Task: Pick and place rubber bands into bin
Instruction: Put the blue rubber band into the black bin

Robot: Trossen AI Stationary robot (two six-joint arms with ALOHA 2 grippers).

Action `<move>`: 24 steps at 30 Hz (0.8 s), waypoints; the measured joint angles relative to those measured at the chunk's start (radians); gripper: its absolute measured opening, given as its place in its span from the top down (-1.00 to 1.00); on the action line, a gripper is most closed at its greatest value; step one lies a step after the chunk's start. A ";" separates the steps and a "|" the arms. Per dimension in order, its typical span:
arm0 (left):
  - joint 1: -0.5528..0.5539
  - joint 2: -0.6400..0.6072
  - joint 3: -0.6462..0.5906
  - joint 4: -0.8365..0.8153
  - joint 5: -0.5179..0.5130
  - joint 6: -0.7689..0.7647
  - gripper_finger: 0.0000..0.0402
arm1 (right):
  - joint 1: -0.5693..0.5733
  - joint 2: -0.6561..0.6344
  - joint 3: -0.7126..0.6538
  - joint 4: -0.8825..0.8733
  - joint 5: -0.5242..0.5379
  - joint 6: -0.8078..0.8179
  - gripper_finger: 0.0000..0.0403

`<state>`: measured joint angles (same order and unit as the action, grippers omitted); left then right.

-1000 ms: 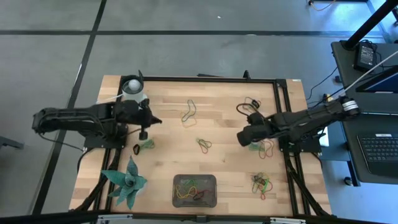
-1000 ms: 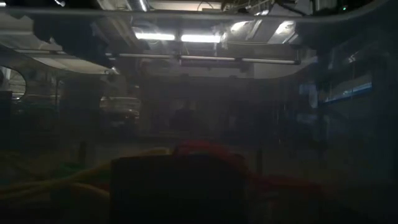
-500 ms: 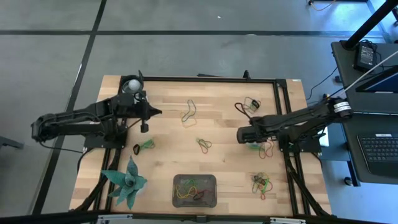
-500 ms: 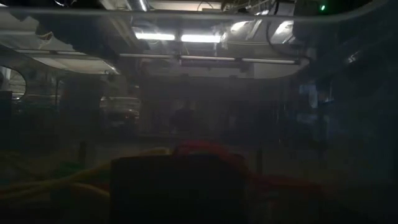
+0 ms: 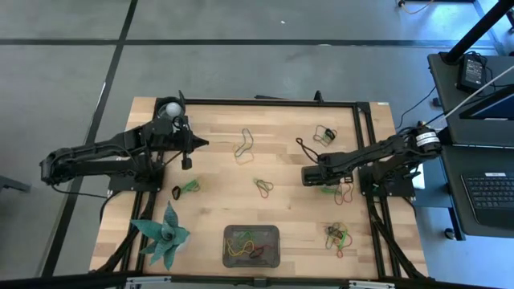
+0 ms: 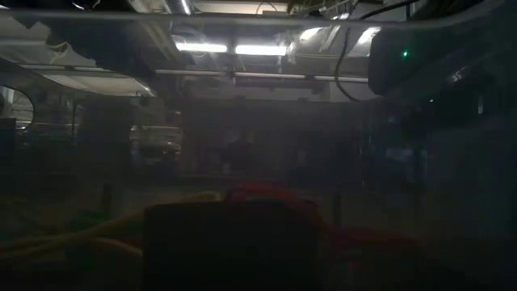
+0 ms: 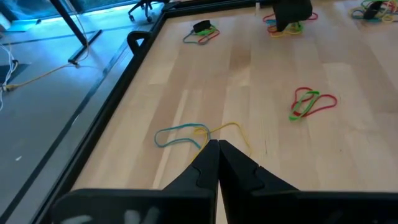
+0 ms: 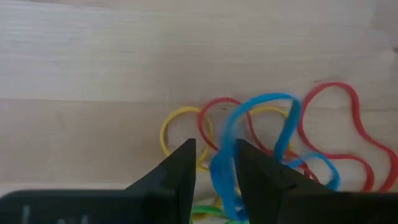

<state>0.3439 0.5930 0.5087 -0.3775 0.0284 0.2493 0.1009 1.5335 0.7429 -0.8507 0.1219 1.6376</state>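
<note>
i have the right gripper point(image 8: 213, 163) low over a tangle of rubber bands point(image 8: 267, 143) at the right side of the table point(image 5: 217, 136), its fingers parted with a blue band between them, not clamped. i see the left gripper point(image 7: 217, 152) with fingers pressed together, holding nothing, at the table's far left beside the white cup point(image 5: 169, 109). the bin point(image 5: 251, 246) sits at the near edge, several bands in it.

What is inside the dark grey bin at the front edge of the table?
The bin holds a small tangle of rubber bands in green, yellow and red. Their number cannot be counted, and the bin floor beneath the tangle is covered.
</note>
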 joint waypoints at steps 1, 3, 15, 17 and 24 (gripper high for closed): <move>0.000 0.000 0.000 0.000 0.000 0.000 0.98 | 0.000 0.004 0.000 0.003 0.000 -0.002 0.50; 0.000 0.000 0.000 0.000 0.000 0.000 0.98 | 0.000 0.010 0.000 0.026 0.011 -0.026 0.59; 0.000 0.000 0.000 0.000 -0.001 -0.029 0.98 | 0.000 -0.039 0.008 0.055 0.046 -0.154 0.91; -0.001 0.000 0.000 0.000 -0.001 -0.047 0.98 | 0.000 -0.058 0.019 0.022 0.046 -0.191 0.95; -0.002 0.000 0.000 0.000 -0.001 -0.211 0.98 | 0.000 -0.156 0.042 -0.058 0.073 -0.284 0.93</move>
<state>0.3424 0.5930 0.5087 -0.3771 0.0273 0.0386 0.1009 1.3780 0.7845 -0.9086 0.1950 1.3537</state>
